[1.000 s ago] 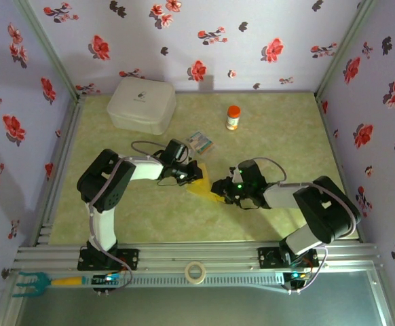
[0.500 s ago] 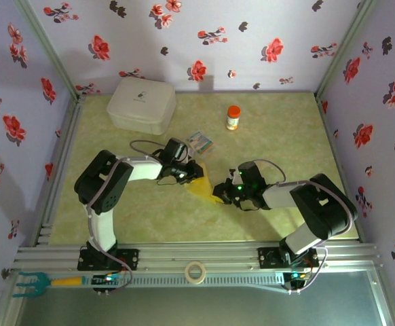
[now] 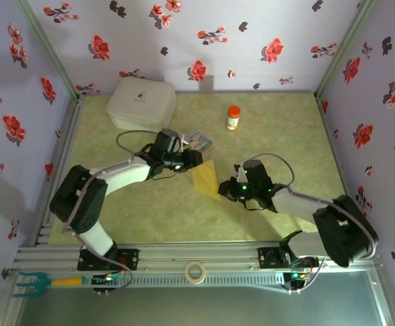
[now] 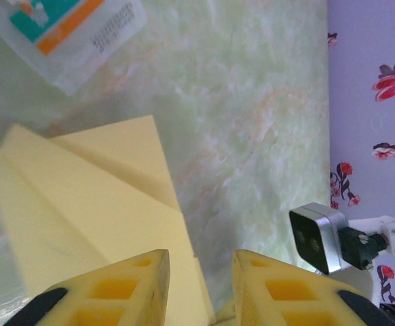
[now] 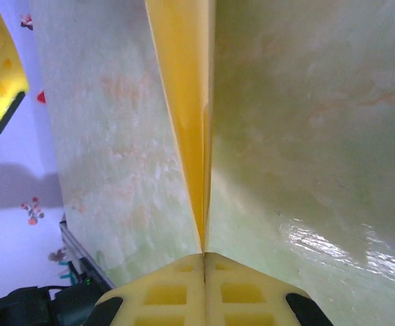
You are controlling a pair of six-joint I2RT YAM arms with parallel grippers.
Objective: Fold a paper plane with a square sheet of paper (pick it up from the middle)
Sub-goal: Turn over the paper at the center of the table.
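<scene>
Now my right pincer [image 5: 204,255] clamps the yellow paper plane [image 5: 184,102] edge-on; left wrist shows layered creases, my left pincer [image 4: 199,263] narrowly parted.

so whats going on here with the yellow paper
Two robot arms are working a partly folded yellow paper on the green table. The right gripper is shut on one end of it. The left gripper hovers over it with jaws apart, gripping nothing. It isn't a finished plane yet.

Left pincer [image 4: 199,263] now ajar, seemingly off paper [image 4: 82,197]
</scene>
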